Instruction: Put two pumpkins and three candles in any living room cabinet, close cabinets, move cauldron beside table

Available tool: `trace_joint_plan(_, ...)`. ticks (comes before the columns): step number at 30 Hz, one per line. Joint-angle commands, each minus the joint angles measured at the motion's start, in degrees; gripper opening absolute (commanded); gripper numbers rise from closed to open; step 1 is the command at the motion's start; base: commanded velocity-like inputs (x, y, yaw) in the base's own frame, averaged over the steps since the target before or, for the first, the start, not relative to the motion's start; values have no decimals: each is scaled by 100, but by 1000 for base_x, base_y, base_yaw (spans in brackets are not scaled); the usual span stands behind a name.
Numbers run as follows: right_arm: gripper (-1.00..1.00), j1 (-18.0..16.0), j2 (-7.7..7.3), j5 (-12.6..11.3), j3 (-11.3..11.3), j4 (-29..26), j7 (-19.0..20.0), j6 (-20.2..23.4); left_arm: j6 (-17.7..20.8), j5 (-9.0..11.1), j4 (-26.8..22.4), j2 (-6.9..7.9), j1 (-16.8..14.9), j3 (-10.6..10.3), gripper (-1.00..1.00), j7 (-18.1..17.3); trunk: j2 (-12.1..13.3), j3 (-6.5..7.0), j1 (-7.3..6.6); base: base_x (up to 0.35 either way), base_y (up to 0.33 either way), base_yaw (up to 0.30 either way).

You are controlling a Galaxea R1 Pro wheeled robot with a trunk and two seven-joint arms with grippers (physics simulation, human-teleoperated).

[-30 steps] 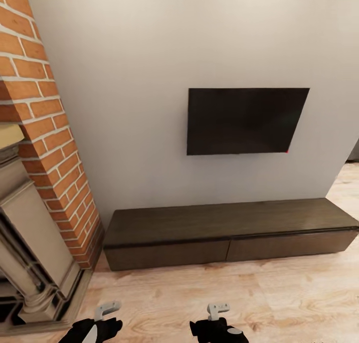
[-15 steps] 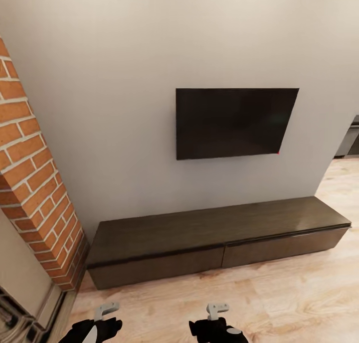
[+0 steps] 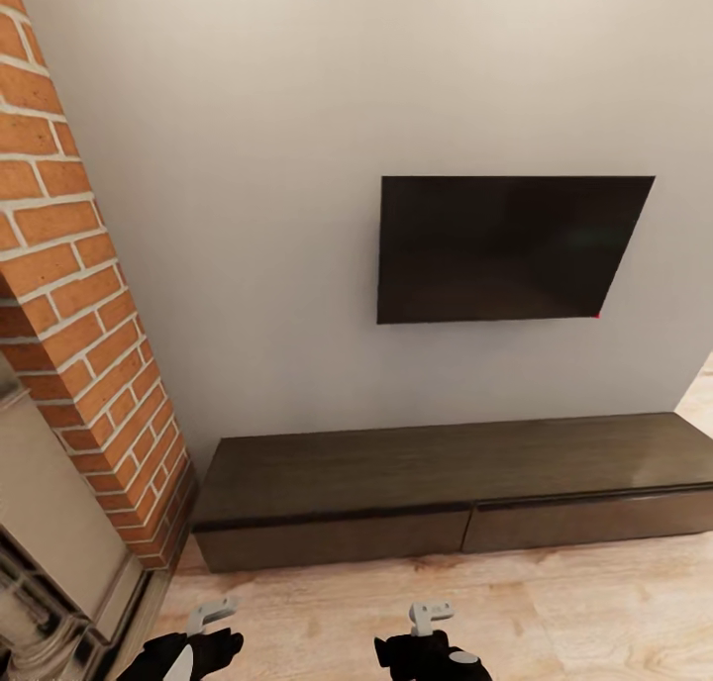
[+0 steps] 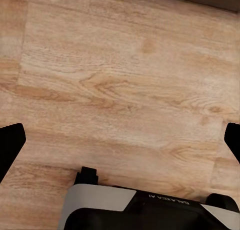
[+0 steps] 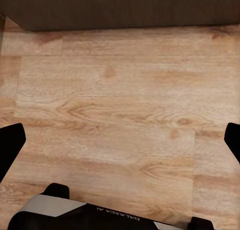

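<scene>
The cabinet, a long low dark-brown unit, stands against the white living-room wall under a black TV. Both of its drawer fronts are shut, and nothing lies on its top. My left gripper and right gripper hang low at the near edge of the head view, over the wood floor and short of the cabinet. In the wrist views the left gripper and right gripper are open, with bare floor between the fingers. The pumpkins, candles, cauldron and table are out of view.
A red-brick fireplace column with a beige stone surround rises at the left, close to the cabinet's left end. Light wood floor stretches in front of the cabinet. The cabinet's dark base shows in the right wrist view.
The whole head view has shifted, so the camera has moved: the TV and cabinet now sit further right and lower, and more brick shows. Both grippers keep their pose.
</scene>
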Motion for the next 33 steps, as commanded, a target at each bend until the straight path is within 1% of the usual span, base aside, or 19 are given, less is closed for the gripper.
trace_joint_plan(1,100,-7,-6,-53,20,-10,-36,22,35,51,-15,1,-2,-1,100,18,-13,-13,4,38,-32,36)
trace_joint_plan(13,100,-5,-35,-60,9,-10,-36,22,17,54,-69,2,-2,-1,100,5,-13,-13,4,8,-7,7)
trace_joint_plan(16,100,-4,-39,-64,8,-10,-37,22,-131,52,-144,7,4,-7,100,-123,-13,-13,4,0,0,0)
trace_joint_plan(21,100,-4,-36,-64,8,-10,-38,22,-247,55,-239,18,6,-9,100,-352,-13,-13,4,0,0,0)
trace_joint_plan(29,100,-7,-32,-63,8,-10,-38,22,-281,58,-319,19,6,-10,100,-437,-334,-157,180,0,0,0)
trace_joint_plan(32,100,-7,-30,-65,2,-10,-39,16,-324,59,-325,22,7,-10,100,-449,-334,-157,180,0,0,0)
trace_joint_plan(33,100,-6,-22,-67,1,-10,-40,8,-404,62,-325,25,7,-10,100,-468,-334,-157,180,0,0,0)
